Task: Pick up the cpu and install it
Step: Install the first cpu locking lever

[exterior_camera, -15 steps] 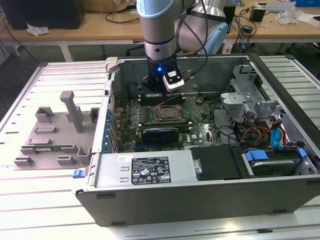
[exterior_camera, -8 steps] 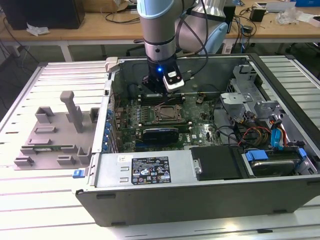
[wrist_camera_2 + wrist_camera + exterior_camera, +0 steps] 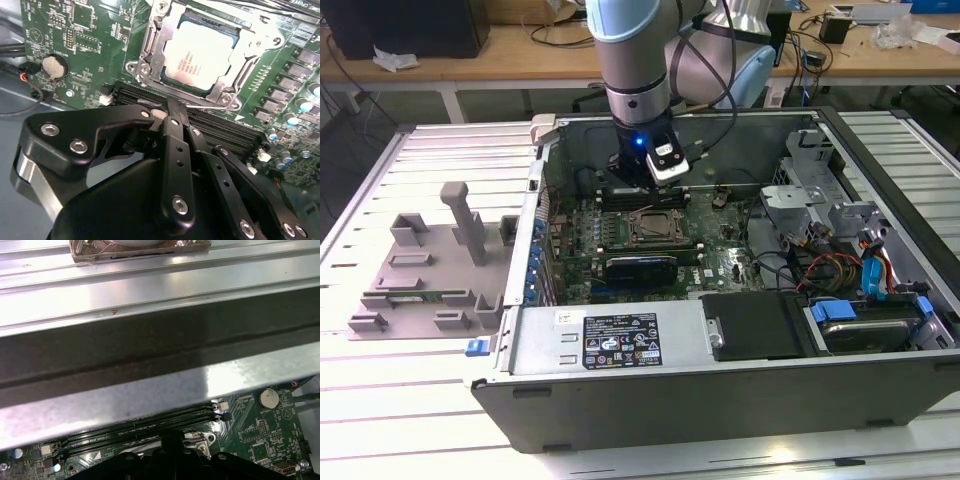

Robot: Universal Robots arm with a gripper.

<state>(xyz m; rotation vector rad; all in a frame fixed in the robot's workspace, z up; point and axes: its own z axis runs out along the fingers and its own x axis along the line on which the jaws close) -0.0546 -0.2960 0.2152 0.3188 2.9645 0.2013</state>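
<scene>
The cpu (image 3: 200,55), a flat square chip with a silver-grey top, lies inside the metal-framed socket (image 3: 150,55) on the green motherboard (image 3: 80,30). In the exterior view the socket (image 3: 655,228) sits in the middle of the open computer case. My gripper (image 3: 642,183) hangs just behind the socket, over the black memory slots (image 3: 225,127). In the second wrist view its black fingers (image 3: 172,112) come together near the socket's edge, shut, with nothing seen between them. It does not touch the cpu.
The case's metal wall (image 3: 150,395) stands close behind the gripper. A drive cage and cables (image 3: 820,230) fill the exterior view's right side. A grey fixture tray (image 3: 420,270) lies outside the case on the exterior view's left. A coin battery (image 3: 54,66) sits on the board.
</scene>
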